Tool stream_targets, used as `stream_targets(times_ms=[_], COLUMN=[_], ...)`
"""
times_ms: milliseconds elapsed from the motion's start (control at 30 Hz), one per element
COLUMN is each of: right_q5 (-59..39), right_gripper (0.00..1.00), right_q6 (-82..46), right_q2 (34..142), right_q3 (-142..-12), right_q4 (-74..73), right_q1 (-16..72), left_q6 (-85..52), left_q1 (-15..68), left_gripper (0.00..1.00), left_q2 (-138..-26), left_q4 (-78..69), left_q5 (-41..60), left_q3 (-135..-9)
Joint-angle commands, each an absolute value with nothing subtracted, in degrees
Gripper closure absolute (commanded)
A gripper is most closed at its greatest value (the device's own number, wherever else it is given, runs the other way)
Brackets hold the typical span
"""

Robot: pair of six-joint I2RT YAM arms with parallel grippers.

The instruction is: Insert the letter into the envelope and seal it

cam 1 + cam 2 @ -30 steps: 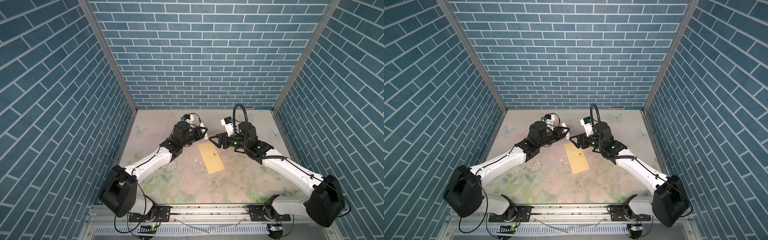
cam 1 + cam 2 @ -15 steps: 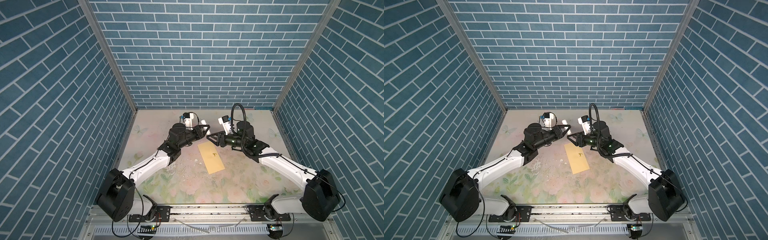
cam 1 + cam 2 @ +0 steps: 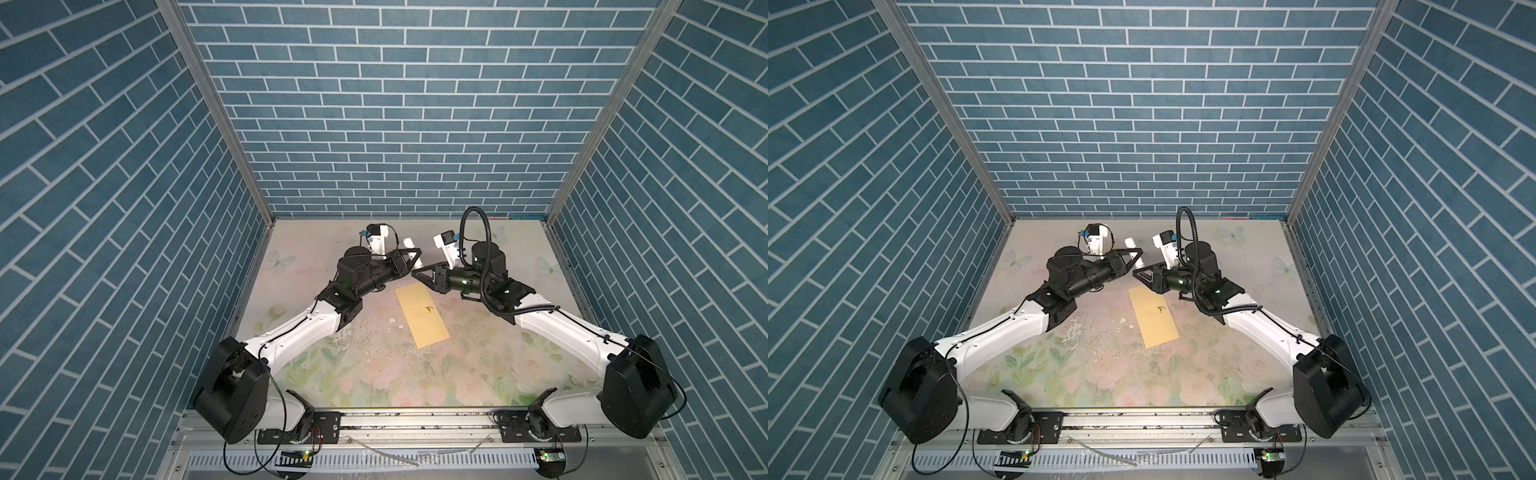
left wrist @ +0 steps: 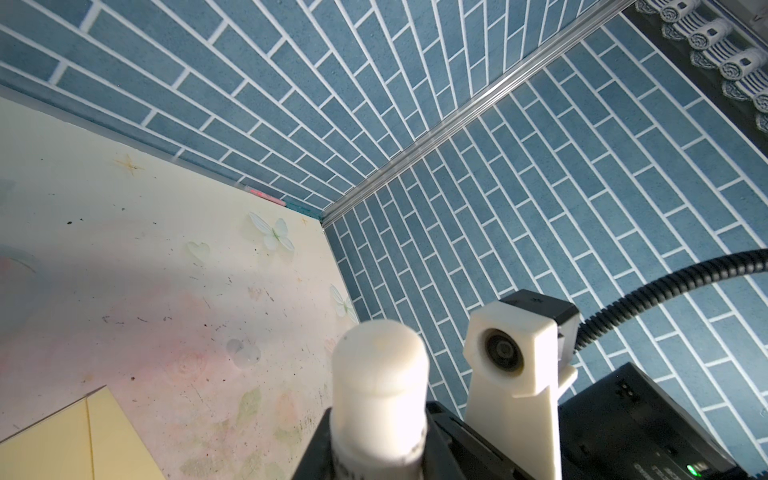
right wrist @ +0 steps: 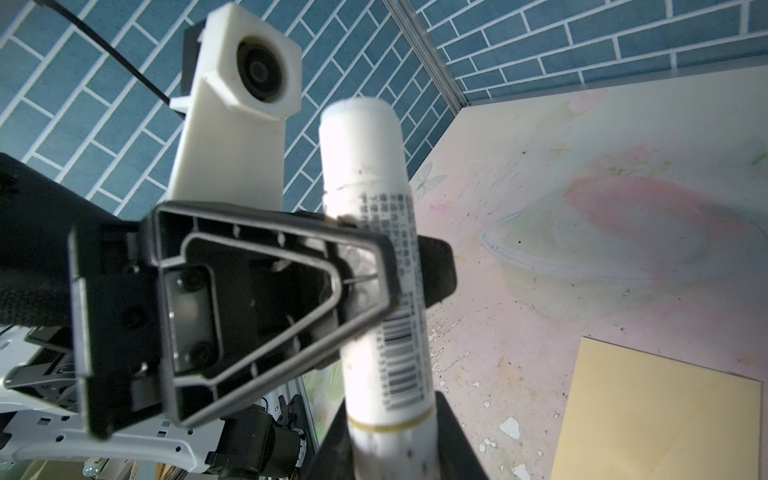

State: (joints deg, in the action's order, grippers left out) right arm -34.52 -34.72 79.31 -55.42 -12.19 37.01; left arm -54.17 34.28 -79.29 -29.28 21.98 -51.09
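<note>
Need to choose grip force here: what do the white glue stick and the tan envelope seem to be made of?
The glue stick looks like smooth, hard white plastic with a slight sheen. It carries a printed label and barcode, and its surface is scuffed and grimy. The envelope looks like thin, matte yellow-tan paper lying flat, with a fold seam showing. It may be kraft-type stock, but that is a guess.

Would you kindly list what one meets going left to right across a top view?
Left arm's shoulder → left wrist camera → glue stick → right wrist camera → right arm's shoulder. Envelope left out: it overlaps the stick.
</note>
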Motion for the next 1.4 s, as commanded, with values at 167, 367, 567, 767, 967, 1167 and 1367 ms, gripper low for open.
stream_targets(times_ms=[167, 367, 567, 767, 967, 1167, 1367], right_q5=[-28.3, -13.0, 11.4, 31.3, 26.4, 4.0, -22.7], right_gripper=[0.85, 1.00, 1.00, 1.00, 1.00, 0.56, 0.35], right_q6=[-36.7, -34.0, -23.7, -18.7, -14.6, -14.6, -22.1], right_q2=[78.9, 77.1, 78.5, 81.9, 80.0, 70.9, 64.8], right_q3=[-57.4, -60.5, -68.6, -72.3, -68.1, -58.4, -49.6], right_q4=[-10.8, -1.6, 9.8, 12.3, 5.8, -1.2, -8.8], right_q1=[36.8, 37.8, 45.8, 52.4, 53.4, 49.2, 40.1], left_q6=[-48.8, -44.7, -45.4, -48.9, -50.2, -48.6, -49.0], left_q1=[36.2, 38.5, 39.9, 40.3, 40.3, 38.6, 35.0], left_gripper=[1.00, 1.00, 1.00, 1.00, 1.00, 1.00, 1.00], left_q2=[-76.9, -76.4, -77.6, -78.5, -78.3, -76.6, -75.1], left_q4=[-25.4, -18.5, -17.3, -18.6, -20.1, -23.1, -28.3], left_q5=[19.2, 12.7, 8.4, 6.6, 6.9, 11.8, 20.0], left_q3=[-52.0, -53.3, -53.5, -52.9, -52.4, -52.0, -50.9])
